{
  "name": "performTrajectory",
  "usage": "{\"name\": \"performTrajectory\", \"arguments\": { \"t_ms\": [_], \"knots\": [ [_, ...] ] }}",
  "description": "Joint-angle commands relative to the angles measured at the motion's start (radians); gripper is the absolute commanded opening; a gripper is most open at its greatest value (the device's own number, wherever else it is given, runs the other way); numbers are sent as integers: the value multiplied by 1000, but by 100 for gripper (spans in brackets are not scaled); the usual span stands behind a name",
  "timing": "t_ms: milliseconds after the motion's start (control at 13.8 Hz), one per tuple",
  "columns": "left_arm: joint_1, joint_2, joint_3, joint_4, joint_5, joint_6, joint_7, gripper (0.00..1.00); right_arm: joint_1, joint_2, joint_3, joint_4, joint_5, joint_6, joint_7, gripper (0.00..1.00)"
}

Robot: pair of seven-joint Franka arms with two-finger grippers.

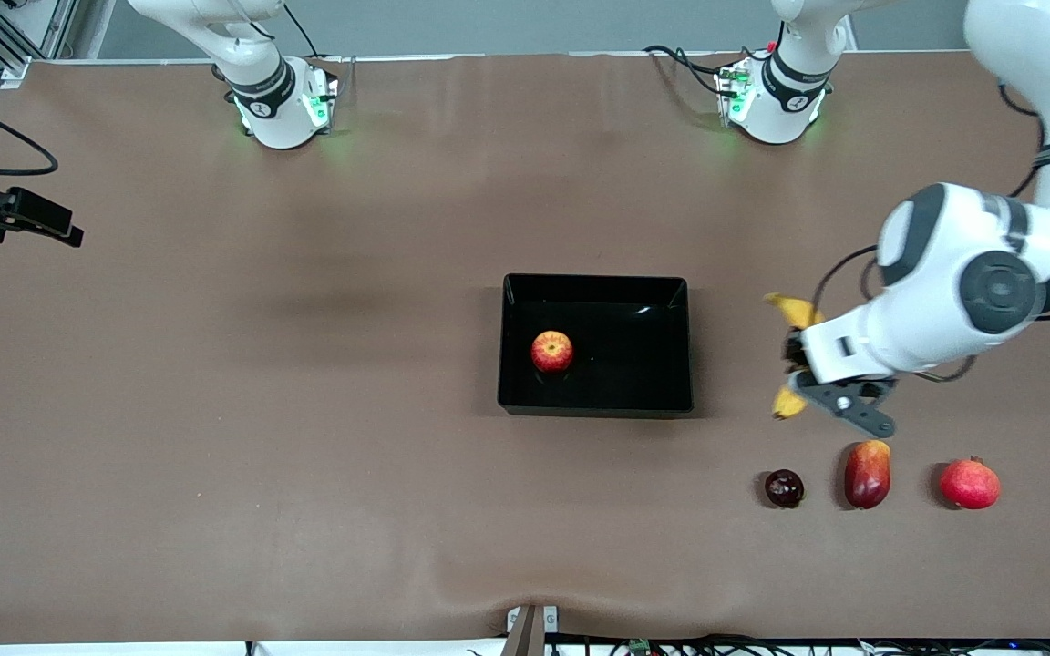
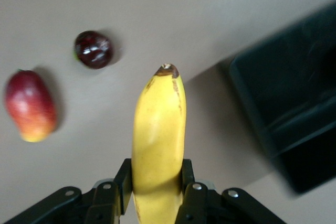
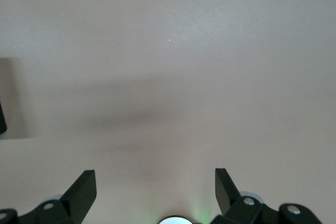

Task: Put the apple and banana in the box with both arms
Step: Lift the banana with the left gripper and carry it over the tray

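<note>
So, from the front view I see the apple (image 1: 551,352) resting in the box (image 1: 682,346), while my left gripper (image 1: 794,360) carries the banana (image 1: 795,312) over the table beside it. Left wrist view: its fingers (image 2: 192,199) clamp the banana's middle for balance. Right wrist view: the right gripper (image 3: 155,188) hangs open over bare table, waiting.

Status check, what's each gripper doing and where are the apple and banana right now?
Left gripper shut on banana, up over bare table beside box. Right gripper open, waiting over bare table. Apple in box. Nothing between banana and box.
</note>
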Motion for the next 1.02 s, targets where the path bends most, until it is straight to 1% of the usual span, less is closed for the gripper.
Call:
{"name": "performTrajectory", "arguments": {
  "t_ms": [0, 145, 290, 363, 508, 653, 871, 943],
  "knots": [
    [-106, 94, -1, 123, -11, -32, -334, 0, 5, 7, -1, 17, 0, -11, 1, 100],
    [-181, 163, 5, 178, -5, -24, -500, 0, 4, 7, -1, 17, 0, -11, 1, 100],
    [-221, 198, 6, 192, 0, -20, -641, 0, 4, 7, -1, 17, 0, -11, 1, 100],
    [-237, 206, 6, 188, 14, -20, -674, 0, 4, 7, -1, 17, 0, -11, 1, 100],
    [-277, 211, 6, 172, 79, -35, -697, 0, 4, 7, -1, 17, 0, -11, 1, 100],
    [-286, 212, 6, 122, 86, -40, -719, 0, 5, 7, -1, 17, 0, -11, 1, 100],
    [-312, 241, 9, 85, 93, -40, -720, 0, 5, 8, -1, 17, 0, -11, 1, 100],
    [-320, 245, 15, 71, 113, -41, -722, 0, 5, 10, -1, 17, 0, -13, 1, 100]
  ]
}}
